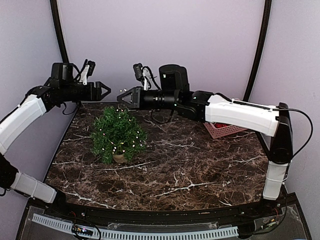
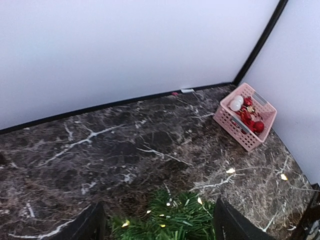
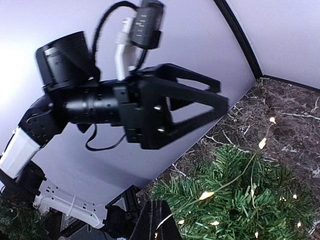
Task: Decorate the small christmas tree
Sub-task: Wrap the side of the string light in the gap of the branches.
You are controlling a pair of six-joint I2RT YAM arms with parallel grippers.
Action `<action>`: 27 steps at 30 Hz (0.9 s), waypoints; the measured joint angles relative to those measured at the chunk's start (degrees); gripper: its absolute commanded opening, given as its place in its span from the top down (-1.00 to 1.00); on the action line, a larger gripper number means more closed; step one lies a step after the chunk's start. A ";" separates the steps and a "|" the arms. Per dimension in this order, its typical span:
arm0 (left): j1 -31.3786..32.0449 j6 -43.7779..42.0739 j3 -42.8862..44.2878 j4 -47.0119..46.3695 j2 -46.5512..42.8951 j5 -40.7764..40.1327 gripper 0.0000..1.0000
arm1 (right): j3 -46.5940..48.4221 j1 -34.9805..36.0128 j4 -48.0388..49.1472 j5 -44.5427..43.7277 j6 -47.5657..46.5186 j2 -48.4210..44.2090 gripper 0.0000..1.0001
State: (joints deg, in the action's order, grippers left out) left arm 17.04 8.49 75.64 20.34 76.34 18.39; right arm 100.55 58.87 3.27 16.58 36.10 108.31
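The small christmas tree (image 1: 118, 132) looks light, soft-needled and tippy; hold its base (image 1: 120, 158). Left end effector (image 1: 106, 90) is open; right end effector (image 1: 120, 97) pinches the thin light string (image 3: 206, 195).

The counter (image 1: 190, 165) is patterned as dark brown marble veined with white. The small christmas tree (image 1: 117, 132) is coloured dark green and dotted with warm white lights (image 3: 207, 195). Red ornaments (image 2: 252, 124) and a white ball (image 2: 235, 104) are held in a pink latticed basket (image 2: 245, 135). The arms (image 1: 240, 114) are finished in white and black.
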 measured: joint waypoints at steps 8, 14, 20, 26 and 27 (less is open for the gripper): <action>-0.76 5.27 0.04 5.57 -11.74 -5.01 -0.47 | 8.09 0.70 -0.76 2.23 2.64 6.25 1.00; -0.76 14.05 0.04 4.85 -13.07 6.49 -0.52 | 12.31 1.68 -1.68 5.51 3.74 9.14 1.00; -0.76 20.20 0.04 2.25 -10.21 17.70 -0.57 | 13.68 2.03 -2.54 9.05 4.59 9.97 1.00; -0.76 22.84 0.02 0.55 -5.97 24.72 -0.44 | 16.15 2.16 -3.48 10.86 4.68 10.75 1.00; -0.76 22.97 0.02 0.52 -5.57 25.35 -0.39 | 16.35 2.21 -3.54 10.88 4.61 10.84 1.00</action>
State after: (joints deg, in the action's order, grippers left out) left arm 16.27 31.46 75.66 20.86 70.76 43.75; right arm 116.90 61.08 -0.27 27.46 40.71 119.15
